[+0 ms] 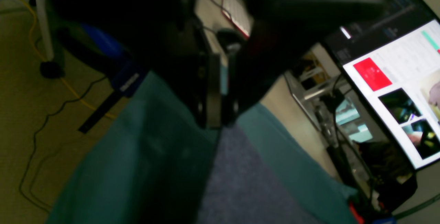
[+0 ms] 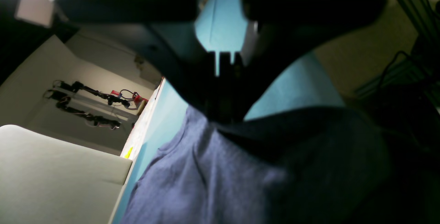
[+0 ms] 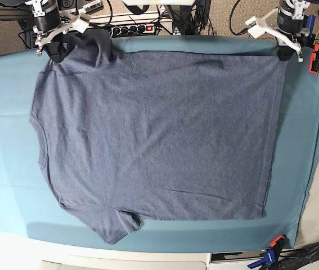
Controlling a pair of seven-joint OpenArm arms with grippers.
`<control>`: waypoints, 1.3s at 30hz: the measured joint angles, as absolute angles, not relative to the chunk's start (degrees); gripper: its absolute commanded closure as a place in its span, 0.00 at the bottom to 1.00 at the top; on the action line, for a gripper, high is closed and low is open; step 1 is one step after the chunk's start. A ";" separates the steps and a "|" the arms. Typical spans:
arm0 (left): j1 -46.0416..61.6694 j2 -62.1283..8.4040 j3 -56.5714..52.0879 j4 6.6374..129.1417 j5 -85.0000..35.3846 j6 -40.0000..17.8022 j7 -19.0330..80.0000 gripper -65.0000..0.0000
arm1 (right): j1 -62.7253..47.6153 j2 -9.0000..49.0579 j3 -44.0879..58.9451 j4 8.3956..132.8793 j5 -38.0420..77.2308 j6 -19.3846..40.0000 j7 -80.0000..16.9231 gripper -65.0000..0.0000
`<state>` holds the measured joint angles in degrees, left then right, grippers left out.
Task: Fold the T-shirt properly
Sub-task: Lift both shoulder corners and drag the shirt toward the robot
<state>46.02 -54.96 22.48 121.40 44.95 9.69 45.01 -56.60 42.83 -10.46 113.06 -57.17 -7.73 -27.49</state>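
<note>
Teal cloth point(image 3: 7, 185) carries the T-shirt point(image 3: 159, 135) in base view; wrist views show each end effector point(image 1: 220, 122) point(image 2: 225, 117) pinching its fabric.

Blurry, dim view. Left gripper point(image 1: 218, 122) dark, fingers point(image 1: 206, 90) pressed together, pinching the top of the T-shirt point(image 1: 240, 179), a grey-blue strip running down to the bottom edge. Teal cloth point(image 1: 137, 162) on both sides of the shirt strip. Right side: a lit monitor point(image 1: 398, 90) with a red block and small picture tiles, tilted. Left side: floor point(image 1: 20, 114) with a yellow cable point(image 1: 34, 28), a black cable point(image 1: 37, 138) and a white leg point(image 1: 41, 21). A blue object point(image 1: 120, 69) sits near the cloth's upper edge.
</note>
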 measured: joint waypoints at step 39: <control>57.80 -55.27 22.37 127.02 53.39 13.17 49.54 1.00 | -69.25 40.01 -10.24 113.27 -64.10 -12.29 -31.03 1.00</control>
